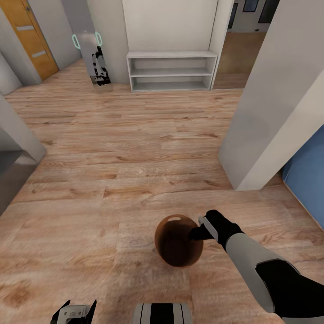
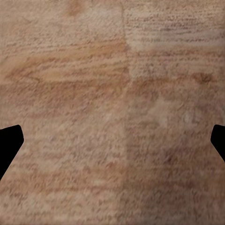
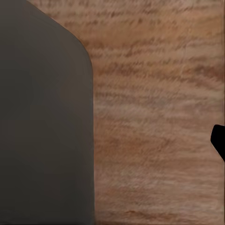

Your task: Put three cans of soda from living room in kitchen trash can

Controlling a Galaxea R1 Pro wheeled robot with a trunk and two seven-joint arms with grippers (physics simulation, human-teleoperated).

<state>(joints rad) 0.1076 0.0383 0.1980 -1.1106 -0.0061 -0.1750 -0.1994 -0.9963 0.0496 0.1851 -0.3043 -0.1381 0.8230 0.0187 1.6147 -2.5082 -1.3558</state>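
Head view: right gripper (image 1: 196, 232) is at the rim of the tash can (image 1: 177, 243), fingers open at its edge; the bin stands on the wooden floor (image 1: 112, 157), brown inside showing, handle slot on its far side. Left gripper (image 1: 74, 311) sits low by the trunk, fingers spread wide over bare floor. A white shelf unit (image 1: 171, 70) stands against the far wall, a wooden door (image 1: 31, 36) far left.

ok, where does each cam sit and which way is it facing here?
Head: on the head, facing forward and down over the wooden floor; right pincer at the trash can rim, left pincer at the bottom edge.
Left wrist: faces bare floor, fingertips at the edges.
Right wrist: floor beside a dark surface.
Shared: the floor.
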